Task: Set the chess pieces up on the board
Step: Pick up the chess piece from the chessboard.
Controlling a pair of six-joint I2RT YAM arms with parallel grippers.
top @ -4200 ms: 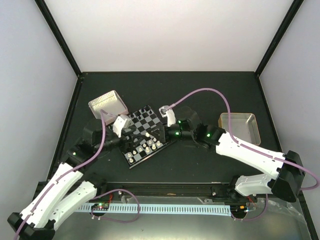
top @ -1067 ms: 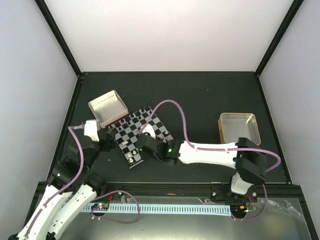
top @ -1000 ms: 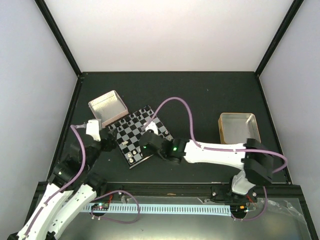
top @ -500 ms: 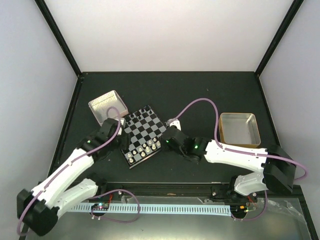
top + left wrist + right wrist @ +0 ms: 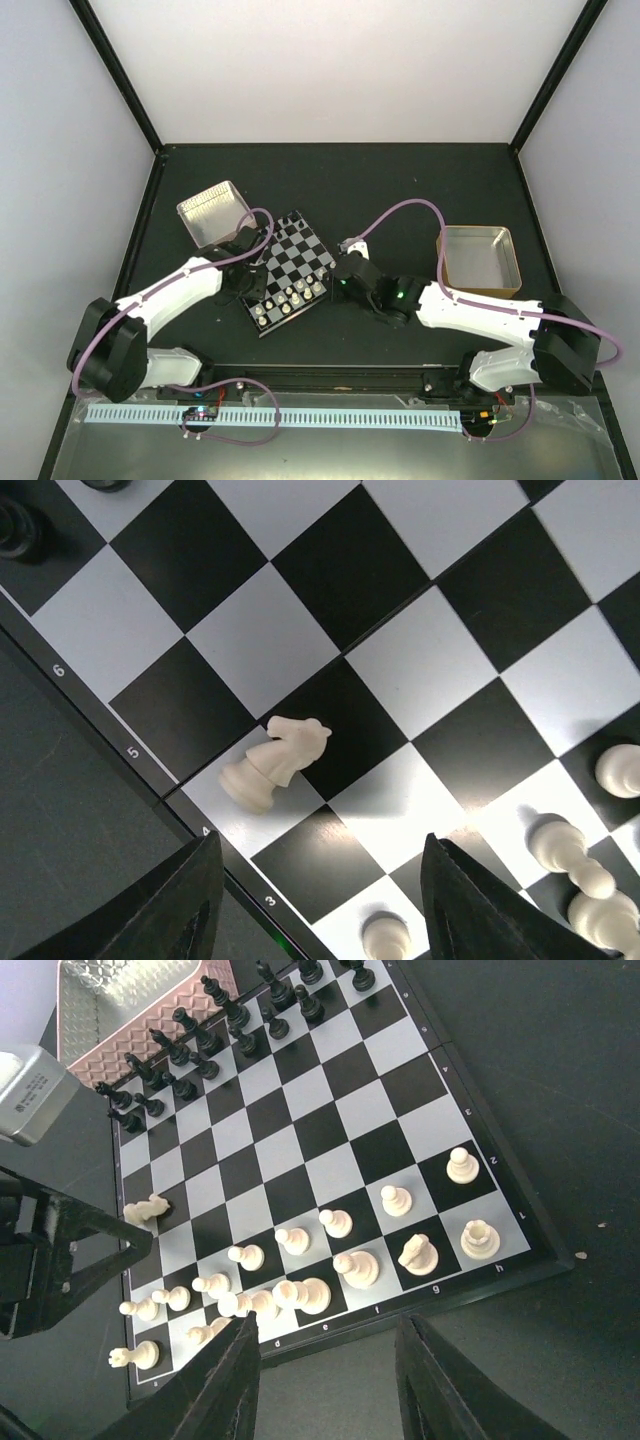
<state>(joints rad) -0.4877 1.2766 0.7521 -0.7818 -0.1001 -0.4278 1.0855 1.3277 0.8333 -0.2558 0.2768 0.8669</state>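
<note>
The left end effector (image 5: 318,885) is hovering released, fingers spread and gripping nothing. The toppled cream-white knight figure (image 5: 275,763) is lying on its side just ahead of its fingertips, on an edge square of the small black-and-grey checkered chessboard (image 5: 420,660).

As I judge it, closing on such a rounded, lying piece is risking a pinch that squirts it over the rim onto the black counter (image 5: 400,190). A low sweep could also be toppling the standing cream-white pieces (image 5: 575,850) beside its right finger.

The right end effector (image 5: 325,1360) is hanging released too, empty, with the white ranks just beyond its fingertips. Drifting forward could be knocking them over. Farther ahead, the tiny black pieces (image 5: 190,1035) are standing along the far edge.

Beyond them, the ridged rectangular metal tray (image 5: 130,1000) is showing no pieces in its visible part. The smooth metal tray (image 5: 480,258), well off to this end effector's right, is likewise showing nothing inside.
</note>
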